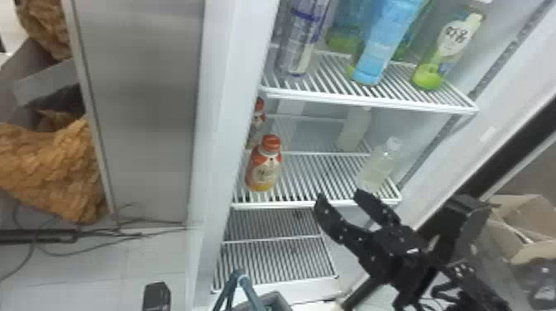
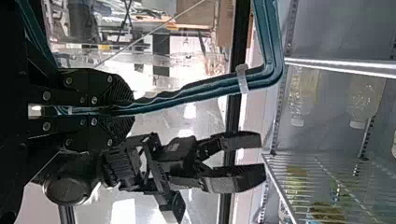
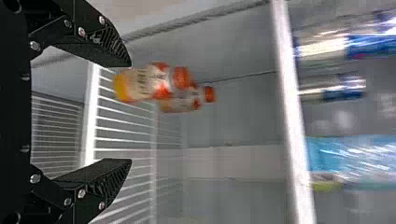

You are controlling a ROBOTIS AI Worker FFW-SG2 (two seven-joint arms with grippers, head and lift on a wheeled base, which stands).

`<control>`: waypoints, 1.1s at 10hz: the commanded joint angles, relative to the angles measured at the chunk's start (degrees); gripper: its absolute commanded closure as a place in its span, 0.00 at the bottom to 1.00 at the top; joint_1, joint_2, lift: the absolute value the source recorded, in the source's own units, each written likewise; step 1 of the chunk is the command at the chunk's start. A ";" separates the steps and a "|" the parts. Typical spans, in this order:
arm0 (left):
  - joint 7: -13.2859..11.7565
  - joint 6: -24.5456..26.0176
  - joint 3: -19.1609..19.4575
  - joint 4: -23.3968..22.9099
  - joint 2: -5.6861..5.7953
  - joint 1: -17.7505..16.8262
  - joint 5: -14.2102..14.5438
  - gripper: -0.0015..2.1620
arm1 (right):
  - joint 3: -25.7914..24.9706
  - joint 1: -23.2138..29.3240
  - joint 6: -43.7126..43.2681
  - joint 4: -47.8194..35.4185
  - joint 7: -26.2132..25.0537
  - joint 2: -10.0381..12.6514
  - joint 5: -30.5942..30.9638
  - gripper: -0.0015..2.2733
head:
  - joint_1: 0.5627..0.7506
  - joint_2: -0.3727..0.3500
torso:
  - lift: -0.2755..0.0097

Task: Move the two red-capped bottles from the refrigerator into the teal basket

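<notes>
Red-capped bottles (image 1: 264,170): two, both upright

I can't read any words or numbers, since the dark marks on the green bottle's (image 1: 449,47) white label (image 1: 457,35) and the front red-capped bottle's (image 1: 264,165) label (image 1: 267,173) are too blurry.

From afar, I view a purple-banded bottle (image 1: 301,39), a light-blue bottle (image 1: 384,41) and a green-tinted bottle (image 1: 447,45) on an upper wire shelf (image 1: 351,98), a white-capped pale bottle (image 1: 378,165) on the shelf below (image 1: 289,204), brown fluffy material (image 1: 49,165) and floor cables (image 1: 138,235) at left, and an open cardboard box (image 1: 538,251) at right.
</notes>
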 commanded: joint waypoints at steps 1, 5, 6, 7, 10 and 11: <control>0.00 0.00 -0.25 0.00 -0.09 -0.01 0.00 0.50 | 0.66 -0.14 -8.83 3.96 -0.17 0.64 0.45 0.14 | 0.70 0.03 | 0.17; 0.00 0.00 -0.71 0.00 -0.18 -0.01 0.23 0.50 | 4.43 -1.54 -32.03 17.04 -1.67 1.17 2.28 0.14 | 0.70 0.03 | 0.17; 0.00 0.00 -0.82 0.00 -0.18 -0.01 0.23 0.50 | 4.77 -1.83 -36.25 20.00 -1.76 1.26 2.50 0.14 | 0.70 0.03 | 0.17; 0.00 0.00 -1.05 0.00 -0.18 -0.01 0.34 0.50 | 4.77 -1.97 -37.24 21.82 -1.76 1.26 2.39 0.14 | 0.70 0.03 | 0.17; 0.00 0.00 -1.17 0.00 -0.26 -0.01 0.68 0.50 | 4.77 -1.12 -37.52 21.96 -1.67 1.26 3.30 0.14 | 0.70 0.03 | 0.17; 0.00 0.00 -1.28 0.00 -0.26 -0.01 0.80 0.50 | 4.77 -1.12 -37.52 22.10 -1.67 1.26 3.76 0.14 | 0.70 0.03 | 0.17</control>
